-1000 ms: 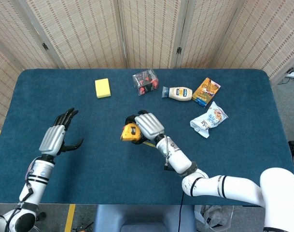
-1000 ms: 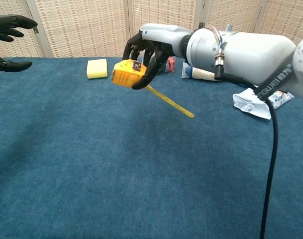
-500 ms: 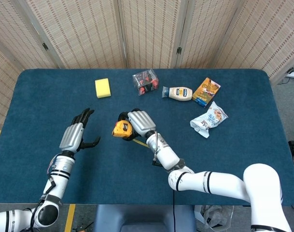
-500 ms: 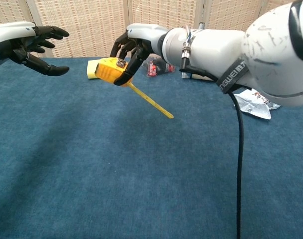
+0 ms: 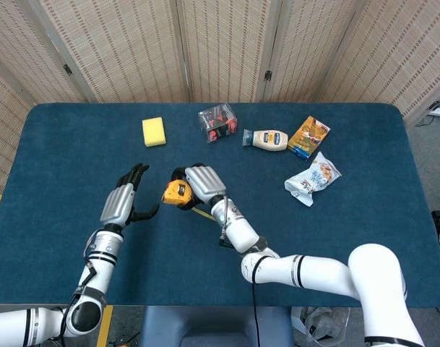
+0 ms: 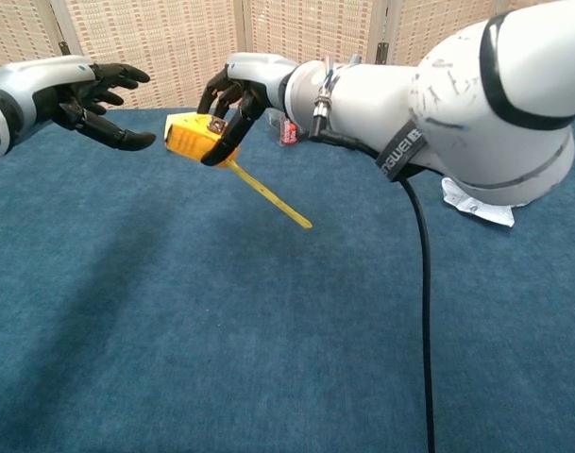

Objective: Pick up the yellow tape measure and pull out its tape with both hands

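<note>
1. Both hands have drawn closer together since a second ago: the left hand [image 5: 124,202] has travelled in from the table's left side, and the right hand [image 5: 199,184] has carried the tape measure [image 5: 175,193] leftward to meet it.
2. That right hand grips the yellow tape measure, held in the air above the blue table [image 5: 364,217]; a short length of tape [image 6: 268,194] hangs out, slanting down toward the robot.
3. Its partner, the left hand, holds nothing, fingers spread, just beside the case without touching it.
4. Progress: the pick-up looks done. Still left is for the left hand to take the case and for the tape to be drawn out; the tape's tip lies on the far side of the case from that hand.
5. Count: one tape measure, one yellow sponge [image 5: 154,131], one clear box [image 5: 217,123], one squeeze bottle [image 5: 268,139], one orange carton [image 5: 308,137] and one crumpled bag [image 5: 312,178].
</note>
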You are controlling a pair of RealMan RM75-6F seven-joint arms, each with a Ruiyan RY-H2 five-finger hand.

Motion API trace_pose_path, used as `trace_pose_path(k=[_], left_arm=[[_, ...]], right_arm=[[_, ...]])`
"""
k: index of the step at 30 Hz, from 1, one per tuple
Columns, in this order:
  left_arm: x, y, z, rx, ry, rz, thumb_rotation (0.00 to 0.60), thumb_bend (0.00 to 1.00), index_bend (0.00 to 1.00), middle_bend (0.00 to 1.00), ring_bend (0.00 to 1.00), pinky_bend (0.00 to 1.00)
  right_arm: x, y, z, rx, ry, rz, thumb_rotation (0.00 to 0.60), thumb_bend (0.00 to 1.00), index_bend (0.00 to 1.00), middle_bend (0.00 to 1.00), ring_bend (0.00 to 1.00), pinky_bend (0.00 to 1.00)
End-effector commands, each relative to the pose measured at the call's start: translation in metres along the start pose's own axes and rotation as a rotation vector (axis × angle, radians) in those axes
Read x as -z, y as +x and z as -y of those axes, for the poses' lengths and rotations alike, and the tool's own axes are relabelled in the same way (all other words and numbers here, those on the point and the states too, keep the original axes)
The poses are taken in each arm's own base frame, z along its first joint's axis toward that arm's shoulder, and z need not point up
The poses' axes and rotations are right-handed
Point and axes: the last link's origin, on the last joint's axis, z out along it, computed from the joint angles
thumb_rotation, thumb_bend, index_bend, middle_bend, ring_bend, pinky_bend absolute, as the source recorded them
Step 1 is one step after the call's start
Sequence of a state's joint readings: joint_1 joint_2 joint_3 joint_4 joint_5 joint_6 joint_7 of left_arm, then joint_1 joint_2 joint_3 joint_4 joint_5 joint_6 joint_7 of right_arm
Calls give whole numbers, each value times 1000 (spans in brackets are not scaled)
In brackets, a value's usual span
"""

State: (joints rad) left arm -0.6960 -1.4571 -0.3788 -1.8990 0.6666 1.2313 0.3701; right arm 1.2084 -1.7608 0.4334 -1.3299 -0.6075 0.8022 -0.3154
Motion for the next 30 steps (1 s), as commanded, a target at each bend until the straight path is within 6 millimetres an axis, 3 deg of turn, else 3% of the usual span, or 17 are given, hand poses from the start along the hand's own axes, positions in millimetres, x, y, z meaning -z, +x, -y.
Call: trace_pose_path(k=[1,30], left_arm=[[0,-1,-1,1,1,4,555,383,0,0,0,3],[-9,-11,-6,-3,24,4,556,382,0,0,0,2]], right_arm=[[-2,-1,2,-2,-4,-2,600,214,606,530,493,172],[-12,-9,6,-15,-5,16,600,214,612,535,496,171]])
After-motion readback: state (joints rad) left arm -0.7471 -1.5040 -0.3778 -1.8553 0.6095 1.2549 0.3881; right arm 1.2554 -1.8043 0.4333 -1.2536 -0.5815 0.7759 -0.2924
